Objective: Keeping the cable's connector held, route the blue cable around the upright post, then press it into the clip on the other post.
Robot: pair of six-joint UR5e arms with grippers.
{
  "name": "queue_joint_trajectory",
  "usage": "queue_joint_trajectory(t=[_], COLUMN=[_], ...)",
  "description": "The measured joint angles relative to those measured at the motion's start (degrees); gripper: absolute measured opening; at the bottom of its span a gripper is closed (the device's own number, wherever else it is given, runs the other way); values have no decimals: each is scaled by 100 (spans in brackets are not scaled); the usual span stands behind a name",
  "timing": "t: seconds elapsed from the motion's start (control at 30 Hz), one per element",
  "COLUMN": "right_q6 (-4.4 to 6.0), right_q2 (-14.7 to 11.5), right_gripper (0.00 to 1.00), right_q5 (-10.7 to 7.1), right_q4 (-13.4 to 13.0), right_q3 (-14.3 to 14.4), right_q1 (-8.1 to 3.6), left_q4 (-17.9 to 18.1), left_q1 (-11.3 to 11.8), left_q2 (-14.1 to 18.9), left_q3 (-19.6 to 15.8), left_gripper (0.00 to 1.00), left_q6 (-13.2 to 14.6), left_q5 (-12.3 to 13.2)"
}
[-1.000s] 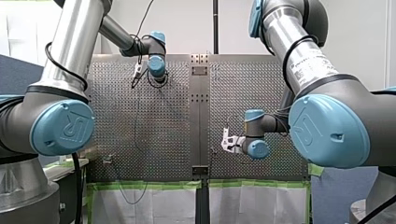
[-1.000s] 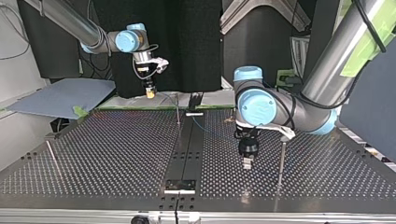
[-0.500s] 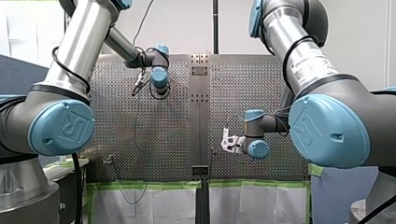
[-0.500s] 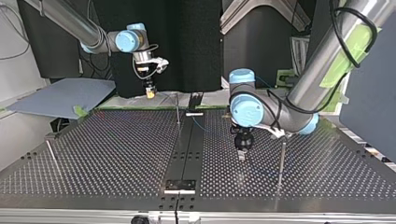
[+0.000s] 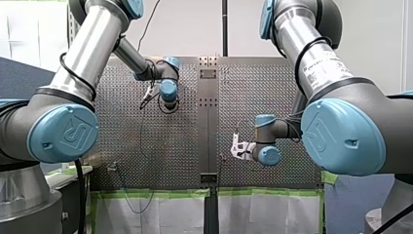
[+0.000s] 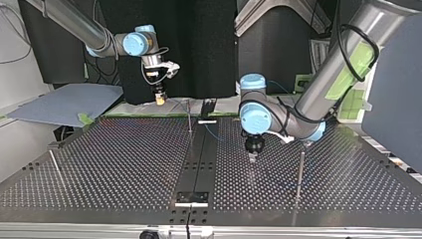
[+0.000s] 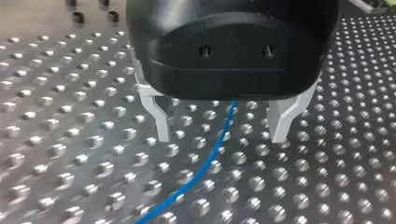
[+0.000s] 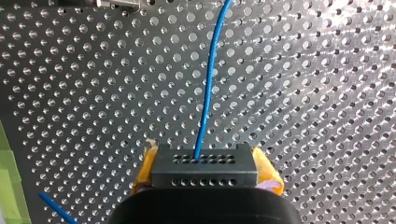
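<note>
The black left gripper [image 7: 220,137] holds metal fingers apart astride the thin blue cable [image 7: 205,163], bare perforated metal table [image 7: 70,140] all round. The right gripper [image 8: 205,167] clamps the black connector block [image 8: 204,175]. A blue joint cap [image 5: 63,134] reads UR.

silver arms [image 5: 92,44], blue joint caps [image 5: 63,132], black wiring [image 5: 311,48]; left gripper [image 7: 220,137] black-bodied.

Perforated metal table [image 6: 114,164], dark centre strip [image 6: 200,159], blue cable [image 7: 201,171] lying on it, thin upright post [image 6: 300,172]

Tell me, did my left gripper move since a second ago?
Yes. In the top view my left gripper slid away from the tall post, toward the black centre strip.
</note>
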Motion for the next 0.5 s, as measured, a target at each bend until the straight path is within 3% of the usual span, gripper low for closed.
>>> queue_joint_trajectory(t=[0.5], right_q6=[-32], right_q2=[0], right_gripper=[0], right_q5=[-11], right_q4=[16], right_q3=[-1], right_q1=[0], left_q4=[100], left_q1=[-163], left_q2=[-387], left_q3=[-2], left_gripper=[100], left_q6=[-268], left_q5=[264])
